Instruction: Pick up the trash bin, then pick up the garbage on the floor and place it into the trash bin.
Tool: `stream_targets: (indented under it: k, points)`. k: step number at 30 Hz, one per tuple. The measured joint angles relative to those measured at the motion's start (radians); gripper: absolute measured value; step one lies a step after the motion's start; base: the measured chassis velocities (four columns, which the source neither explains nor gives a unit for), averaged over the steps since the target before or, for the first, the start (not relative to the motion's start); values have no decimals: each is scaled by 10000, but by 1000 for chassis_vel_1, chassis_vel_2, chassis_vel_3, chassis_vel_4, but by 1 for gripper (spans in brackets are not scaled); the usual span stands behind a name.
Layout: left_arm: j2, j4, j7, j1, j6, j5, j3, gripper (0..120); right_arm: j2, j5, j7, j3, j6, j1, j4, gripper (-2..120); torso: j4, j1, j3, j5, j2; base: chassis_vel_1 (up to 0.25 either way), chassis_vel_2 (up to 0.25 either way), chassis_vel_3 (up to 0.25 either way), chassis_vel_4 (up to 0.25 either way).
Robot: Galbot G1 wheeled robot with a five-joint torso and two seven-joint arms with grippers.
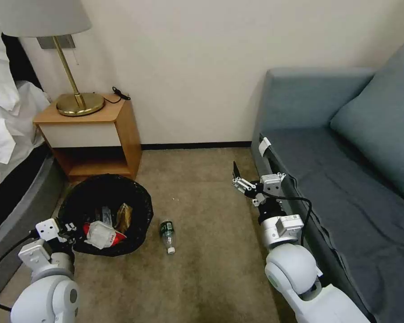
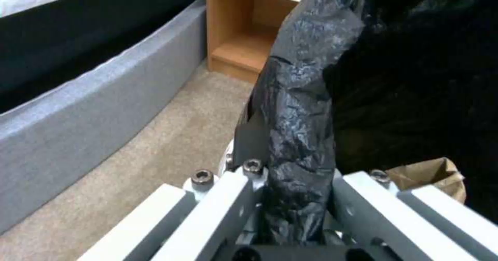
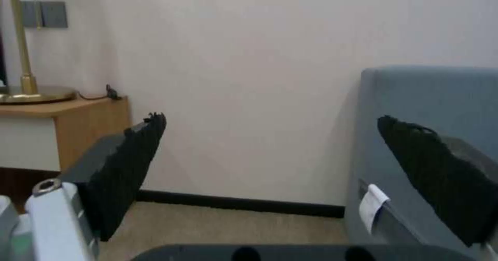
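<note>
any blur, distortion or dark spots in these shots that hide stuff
Head view: wide-angle bending at the edges; trash bin interior dark, bottle clear. Left wrist view: soft, black bag swallows detail. Right wrist view: near fingers blurred, wall evenly lit.

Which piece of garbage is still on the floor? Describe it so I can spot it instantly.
Start at the wooden nightstand by the wall and drop to the trash bin in front of it. Just to the bin's right, alone on the carpet, lies a mini clear bottle with a green label; the other litter is inside the bin.
</note>
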Motion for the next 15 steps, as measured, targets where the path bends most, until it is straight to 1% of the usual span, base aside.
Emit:
stream_targets:
  k: [9,15]
  points:
    - [-51,13,-1,7,-12,23,40,2,38,-19,0,-115,22,22,-86,100,0,0,0,0,0,-88,79,81,-86]
    - [-60,-30,-1,28,-18,29,35,2,59,-39,1,-169,89,52,-164,100,-1,0,0,0,0,-103,78,109,-90]
